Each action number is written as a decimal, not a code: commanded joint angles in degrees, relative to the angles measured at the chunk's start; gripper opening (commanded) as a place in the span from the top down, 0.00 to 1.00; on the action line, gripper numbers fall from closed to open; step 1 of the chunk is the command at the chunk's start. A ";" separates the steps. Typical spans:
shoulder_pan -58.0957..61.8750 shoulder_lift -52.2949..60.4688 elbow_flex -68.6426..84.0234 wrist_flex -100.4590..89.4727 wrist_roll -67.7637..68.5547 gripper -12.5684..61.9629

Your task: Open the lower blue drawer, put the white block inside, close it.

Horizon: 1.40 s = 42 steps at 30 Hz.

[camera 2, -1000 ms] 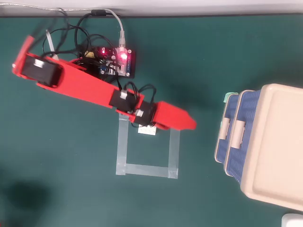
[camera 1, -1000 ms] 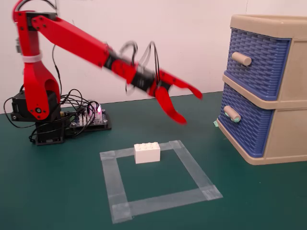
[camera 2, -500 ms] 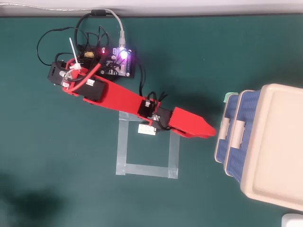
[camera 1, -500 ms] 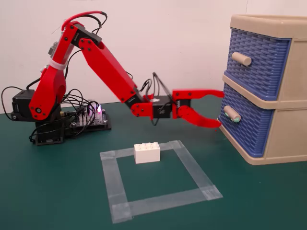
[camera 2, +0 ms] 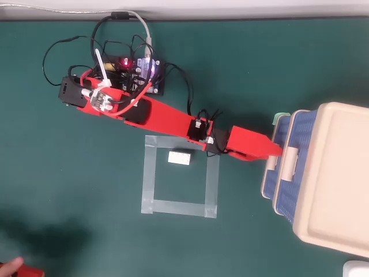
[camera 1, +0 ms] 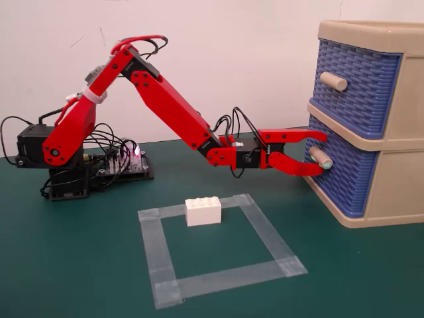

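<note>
Your end effector (camera 1: 319, 152) has reached the lower drawer's handle (camera 1: 320, 158).

Since half a second ago the arm has stretched further toward the cabinet (camera 1: 397, 192); the jaws, spread, now sit one above and one below the handle of the lower drawer (camera 1: 344, 173), which is closed. The block (camera 1: 203, 211) lies well to the left of and below the end effector, on the bench (camera 1: 79, 265) at the far edge of the tape square (camera 1: 222, 248). The upper drawer (camera 1: 358, 83) sits above the end effector. Nothing lies between block and cabinet.
</note>
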State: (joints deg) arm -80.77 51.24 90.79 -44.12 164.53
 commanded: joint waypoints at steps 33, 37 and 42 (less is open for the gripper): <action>2.55 33.22 35.77 13.80 19.07 0.93; 2.46 33.93 36.47 14.15 18.28 0.39; 3.34 49.31 39.20 27.60 13.45 0.38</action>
State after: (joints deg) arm -76.90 92.81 130.43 -21.18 179.65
